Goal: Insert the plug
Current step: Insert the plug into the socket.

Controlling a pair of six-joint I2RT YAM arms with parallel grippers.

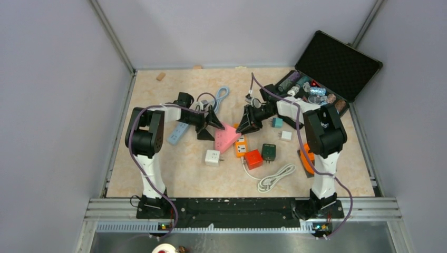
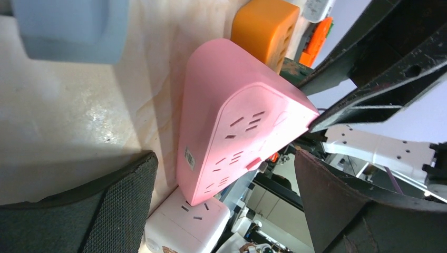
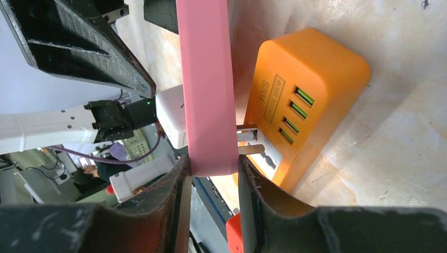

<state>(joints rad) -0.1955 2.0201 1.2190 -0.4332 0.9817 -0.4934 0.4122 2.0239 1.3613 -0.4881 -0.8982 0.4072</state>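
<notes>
The right end effector (image 3: 213, 174) clamps the thin edge of the pink plastic power strip (image 3: 208, 89) — stiff, light, apt to pivot there — while the left end effector (image 2: 225, 158) stands open.

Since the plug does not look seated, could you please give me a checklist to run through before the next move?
1. Right gripper holding the pink power strip: ok, it is clamped on the strip's near end.
2. Left gripper free of the strip: ok, jaws wide open, one on each side, not gripping.
3. White cube adapter plugged in: not ok, its prongs show bare past the strip's edge.
4. Prongs lined up with a socket: cannot tell, the right wrist view shows the strip edge-on.
5. Room around the strip: not ok, a white cube adapter sits right beside one end.
</notes>
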